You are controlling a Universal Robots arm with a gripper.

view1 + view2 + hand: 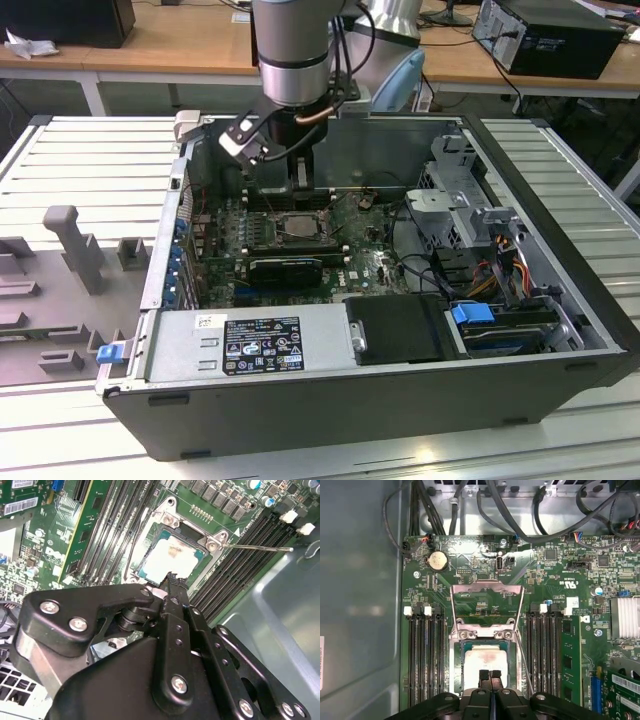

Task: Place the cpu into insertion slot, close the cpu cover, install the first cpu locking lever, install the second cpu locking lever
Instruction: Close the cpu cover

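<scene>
The cpu (485,661), a pale square chip, lies in the black-rimmed insertion slot (465,652) on the green motherboard. It also shows in the second wrist view as cpu (172,555) and in the exterior view inside the slot (290,228). The cpu cover (487,586), a thin metal frame, is swung open away from the slot, with green board visible through its window. My gripper (489,676) is shut with nothing between its fingers and hovers just over the chip's near edge; its fingertips (172,579) cover that edge. A thin locking lever (255,546) sticks out sideways, unlatched.
Rows of long black memory slots (427,655) flank the socket on both sides. A black expansion card (285,268) lies just in front of it. Cables (520,525) run along the case wall behind the board. The case walls (560,200) enclose the working space.
</scene>
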